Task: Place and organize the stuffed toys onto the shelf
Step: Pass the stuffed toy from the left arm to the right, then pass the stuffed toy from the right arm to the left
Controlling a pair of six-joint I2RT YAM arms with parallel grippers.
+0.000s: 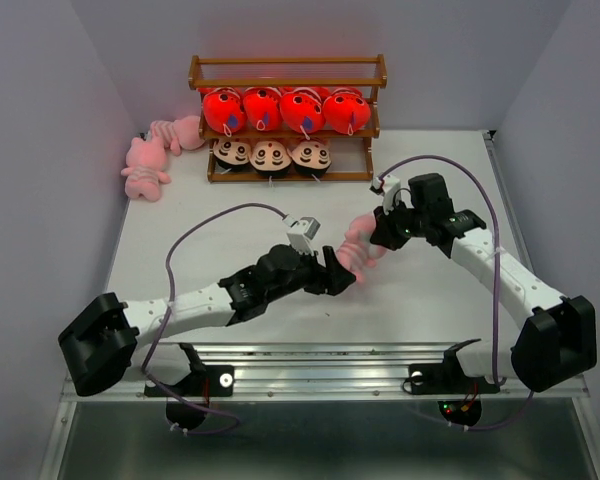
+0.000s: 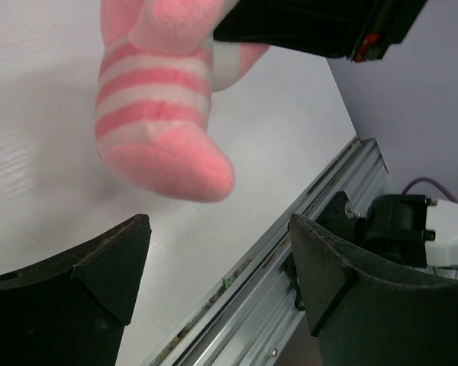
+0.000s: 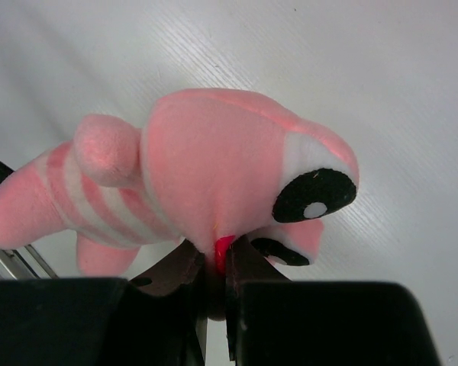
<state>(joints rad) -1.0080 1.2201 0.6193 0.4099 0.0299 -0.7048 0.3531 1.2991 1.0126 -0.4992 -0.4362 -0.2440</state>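
near edge first: the left arm comes in low from the left over the white bench (image 1: 430, 300), and the left end effector (image 1: 340, 275) (image 2: 217, 255) is wide open. its two dark fingers (image 2: 107, 259) are spread well apart. the striped back end of a pink striped frog toy (image 1: 358, 250) (image 2: 156, 114) (image 3: 214, 168) hangs just past the tips and touches neither one.

the toy itself is up off the bench around the middle, a bit right of centre. the right end effector (image 1: 375, 238) (image 3: 214, 267) has it: closed tight, pinching the head right at a little red bit on the face. from the right wrist view the toy lies sideways, black-and-white eye to the right, striped legs to the left.

further back, at the far left of the bench, two more pink striped toys (image 1: 152, 158) lie next to each other just beside the left end of the shelf (image 1: 288, 72).

the shelf stands at the far edge. four red-orange fish (image 1: 285, 110) sit abreast on the middle tier, and three boy dolls (image 1: 270, 155) sit in a row on the bottom tier.
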